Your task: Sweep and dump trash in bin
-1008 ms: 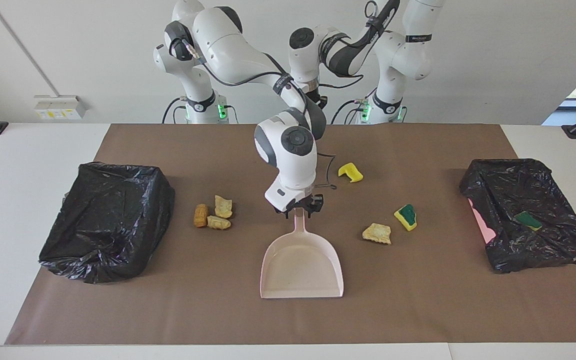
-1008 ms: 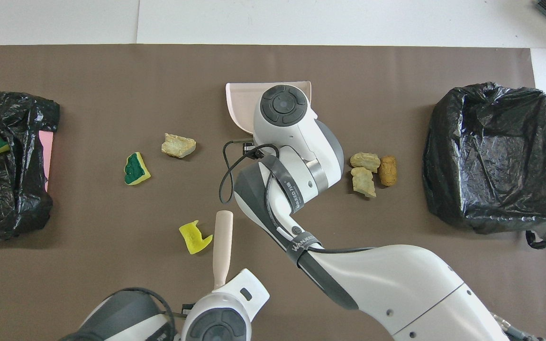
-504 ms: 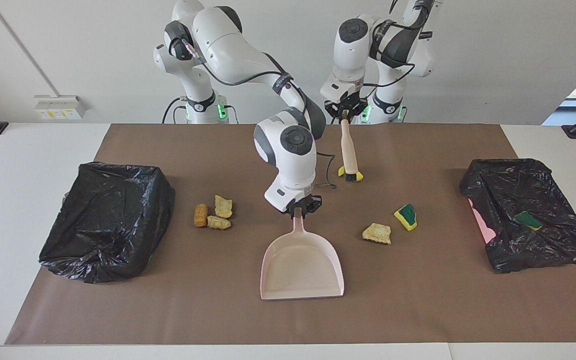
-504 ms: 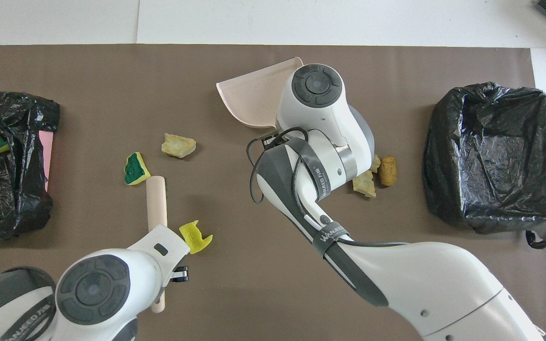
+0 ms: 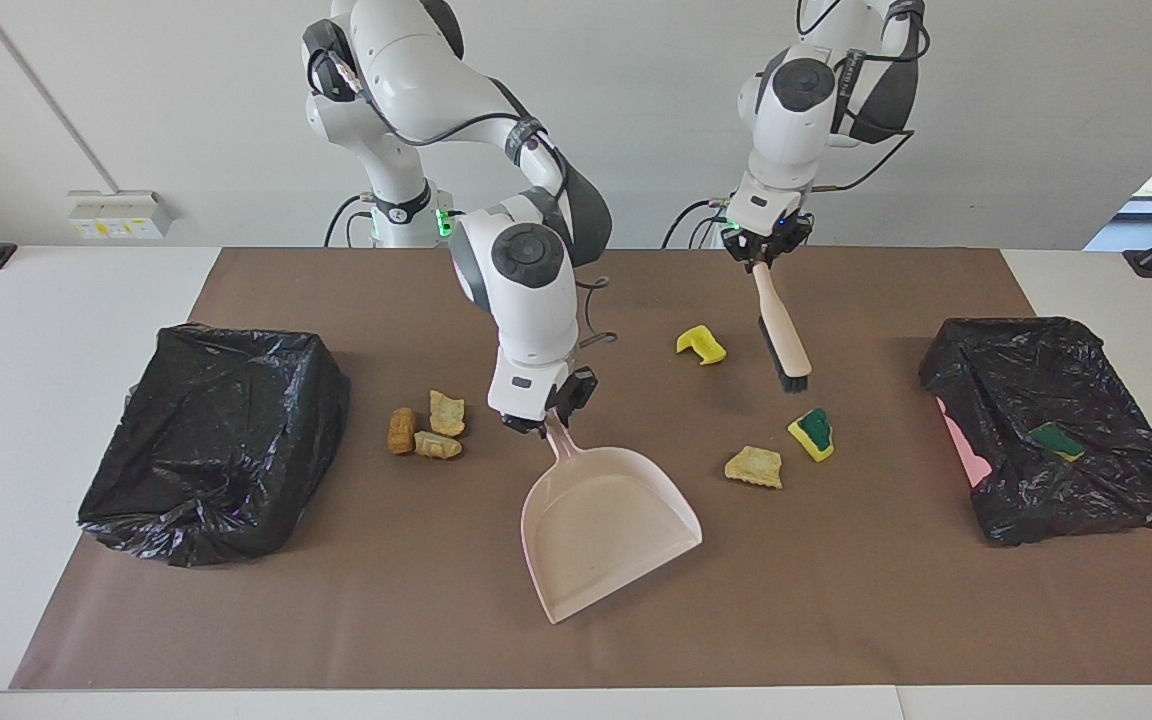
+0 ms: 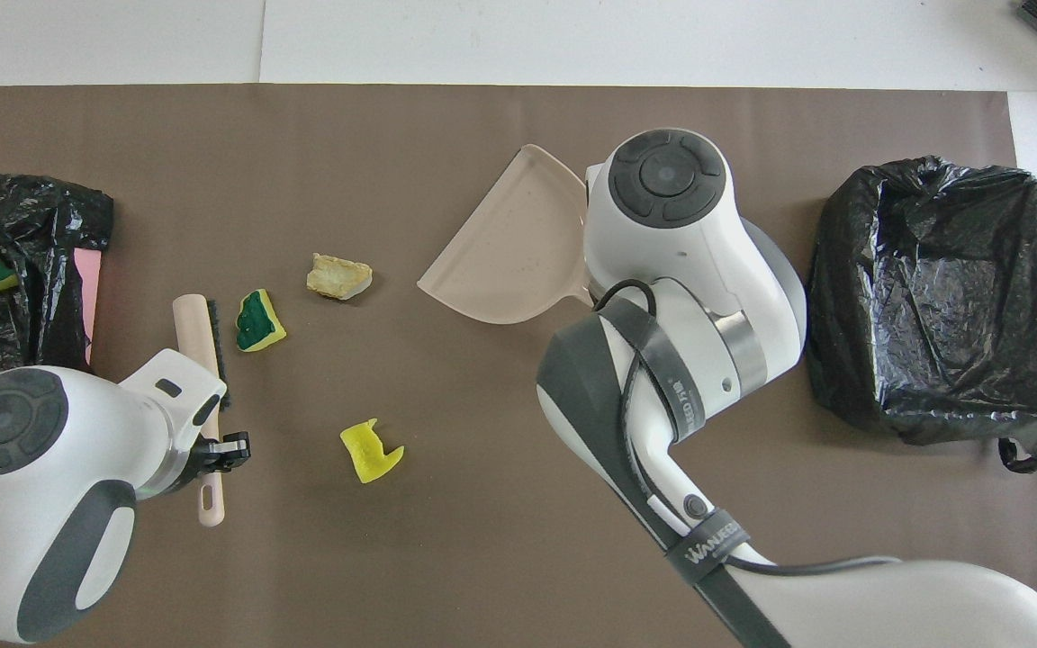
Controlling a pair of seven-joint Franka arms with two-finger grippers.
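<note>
Trash between dustpan and brush.

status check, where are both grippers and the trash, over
Right gripper shut on dustpan handle. Left gripper shut on brush, up over green-faced sponge. Nothing swept yet, path open.

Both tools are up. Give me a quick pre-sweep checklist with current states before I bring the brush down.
1. Left gripper shut on the brush handle: ok.
2. Right gripper shut on the dustpan handle: ok.
3. Brush bristles near the green-faced sponge: ok, raised just above it.
4. Dustpan mouth turned toward that sponge and the tan chunk: ok.
5. Dustpan lip flat on the mat: cannot tell.
6. Dustpan empty: ok.
</note>
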